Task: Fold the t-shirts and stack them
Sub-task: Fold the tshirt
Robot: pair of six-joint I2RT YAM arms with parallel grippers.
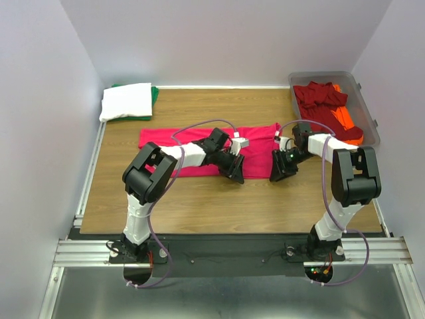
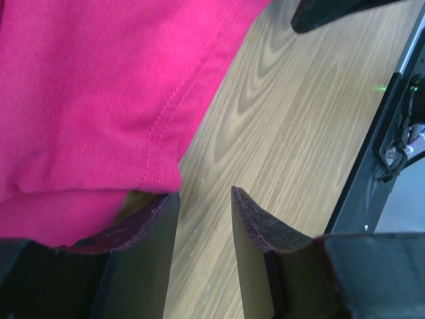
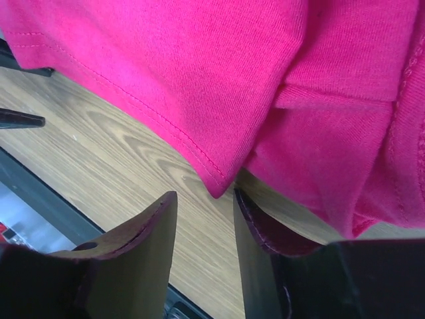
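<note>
A bright pink-red t-shirt (image 1: 199,139) lies spread across the middle of the wooden table (image 1: 199,199), partly folded. My left gripper (image 1: 236,171) is open at its near hem, right of centre; in the left wrist view the hem corner (image 2: 159,166) hangs just beside the left finger, with bare wood between the jaws. My right gripper (image 1: 281,170) is open at the shirt's right near corner; in the right wrist view the corner (image 3: 219,186) points down just above the gap, ungripped. A folded white t-shirt (image 1: 126,101) lies on a green one (image 1: 155,94) at the back left.
A clear grey plastic bin (image 1: 368,113) at the back right holds dark red (image 1: 322,100) and orange (image 1: 348,123) shirts. Grey walls enclose the table on three sides. A metal rail (image 1: 86,179) runs along the left edge.
</note>
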